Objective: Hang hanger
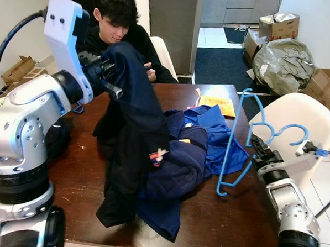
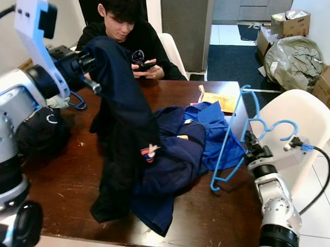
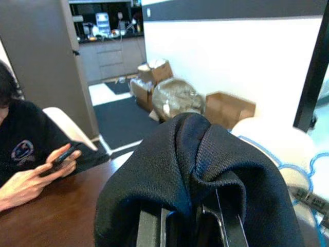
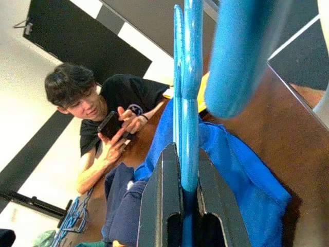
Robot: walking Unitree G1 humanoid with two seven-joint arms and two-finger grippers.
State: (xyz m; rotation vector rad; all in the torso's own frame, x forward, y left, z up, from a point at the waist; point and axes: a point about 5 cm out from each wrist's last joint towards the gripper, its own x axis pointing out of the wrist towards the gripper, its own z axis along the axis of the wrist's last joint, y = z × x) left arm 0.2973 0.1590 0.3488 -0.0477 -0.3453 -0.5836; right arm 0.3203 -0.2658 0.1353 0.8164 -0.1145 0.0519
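My left gripper (image 1: pixel 113 71) is raised over the table's left side, shut on a fold of a dark navy garment (image 1: pixel 132 133) that hangs from it down to the wooden table (image 1: pixel 79 169). In the left wrist view the cloth (image 3: pixel 205 175) bulges over the fingers (image 3: pixel 151 229). My right gripper (image 1: pixel 256 145) is at the table's right edge, shut on a blue plastic hanger (image 1: pixel 233 143) held upright, hook toward the white chair. The right wrist view has the hanger (image 4: pixel 187 103) pinched between the fingers (image 4: pixel 167 206). A blue garment (image 1: pixel 220 132) and more navy cloth lie piled mid-table.
A person (image 1: pixel 123 30) sits at the far side of the table looking at a phone. A white chair (image 1: pixel 297 130) stands right of the table. A yellow packet (image 1: pixel 217 104) lies on the far side. Boxes and a bagged bundle (image 1: pixel 284 63) sit on the floor beyond. A black bag (image 2: pixel 40 131) rests at the left.
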